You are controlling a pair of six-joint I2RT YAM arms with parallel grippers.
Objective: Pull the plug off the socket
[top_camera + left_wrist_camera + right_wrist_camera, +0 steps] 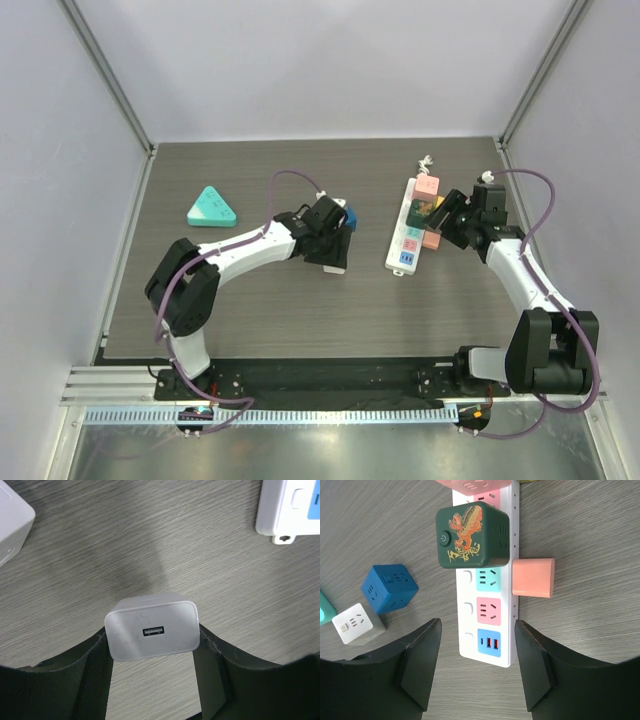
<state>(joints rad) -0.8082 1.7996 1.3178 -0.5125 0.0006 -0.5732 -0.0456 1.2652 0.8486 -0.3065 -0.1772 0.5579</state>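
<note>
Since the white USB charger (pixel 151 630) is pinched by its two flat sides in the left claw (pixel 152 639), away from the power strip (pixel 466 641) and over bare counter (pixel 150 540), that plug looks to be out of its socket. Whether it rests on the counter or hangs just above it I cannot tell. It reads as a small hard-shelled block — light, stiff, with a smooth glossy skin that could slide between the pads if the squeeze were slack. The flat sides are the sensible place to hold it.

The green cube adapter (pixel 472 535) with the dragon print is seated on the strip, further along from the USB end. If it is next, I would expect more resistance: a bulkier body, pins gripped by the socket, and a light plastic strip likely to lift with it. Two opposite flat faces, taken squarely, should give the surest hold, with a straight pull away from the strip. The right claw (pixel 476 625) stands spread apart with nothing in it, its fingers high above the table, by the green adapter.
</note>
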